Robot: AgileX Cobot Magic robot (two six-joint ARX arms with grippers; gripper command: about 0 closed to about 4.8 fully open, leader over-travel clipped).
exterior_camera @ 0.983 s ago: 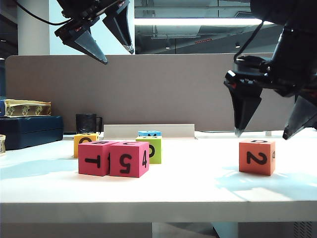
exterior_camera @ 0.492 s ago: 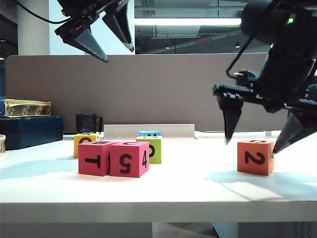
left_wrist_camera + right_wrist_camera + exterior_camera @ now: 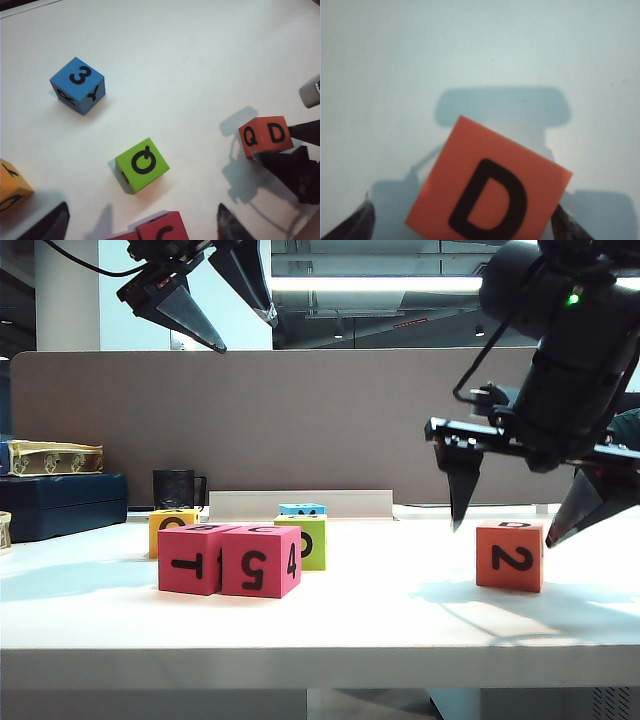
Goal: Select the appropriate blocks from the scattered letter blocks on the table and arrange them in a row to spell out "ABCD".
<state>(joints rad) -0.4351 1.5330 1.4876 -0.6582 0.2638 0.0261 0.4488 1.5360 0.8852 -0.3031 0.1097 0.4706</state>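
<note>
The orange block [image 3: 510, 556] stands alone at the right of the table [image 3: 380, 610], showing 2 in front and D [image 3: 490, 190] on top. My right gripper [image 3: 503, 535] is open and straddles it, one finger [image 3: 462, 490] on each side, tips level with its top. My left gripper [image 3: 248, 336] hangs open and empty high above the left group. That group holds the pink-red T block [image 3: 190, 560] touching the pink-red 5 and 4 block [image 3: 260, 562], with the yellow block [image 3: 172, 525] behind. In the left wrist view my left gripper [image 3: 142, 207] is above the pink-red C face [image 3: 162, 227].
A lime-green cube [image 3: 308, 540] and a blue cube [image 3: 302, 509] sit behind the pink-red pair; both show from above, green [image 3: 142, 164] and blue [image 3: 77, 85]. A black mug [image 3: 175, 488], a dark blue case [image 3: 60, 502] and a grey partition [image 3: 320, 420] line the back.
My right gripper came down and swung left until its fingers stood on both sides of the orange block, which has shifted slightly left. The left gripper has barely moved.
</note>
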